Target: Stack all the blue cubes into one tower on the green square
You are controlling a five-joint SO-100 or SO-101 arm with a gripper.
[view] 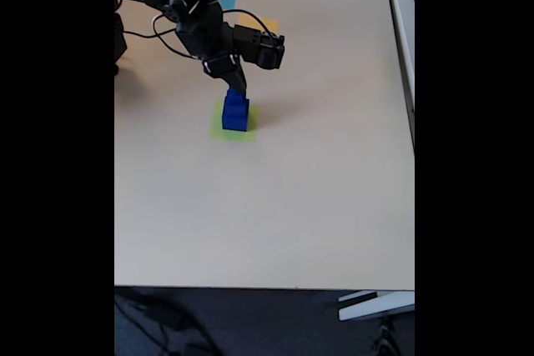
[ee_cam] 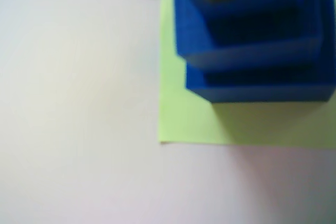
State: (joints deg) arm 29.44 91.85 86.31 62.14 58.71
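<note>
Blue cubes [ee_cam: 252, 51] sit piled big to small, so the tower [view: 235, 112] stands steady on the green square [ee_cam: 189, 119]. Right at its top hangs the gripper [view: 238, 85]; I cannot tell if it holds the top cube or is open.

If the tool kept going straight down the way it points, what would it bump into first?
Most likely the top of the tower of blue cubes on the green square; the tool hangs right above it, though how close is unclear.
</note>
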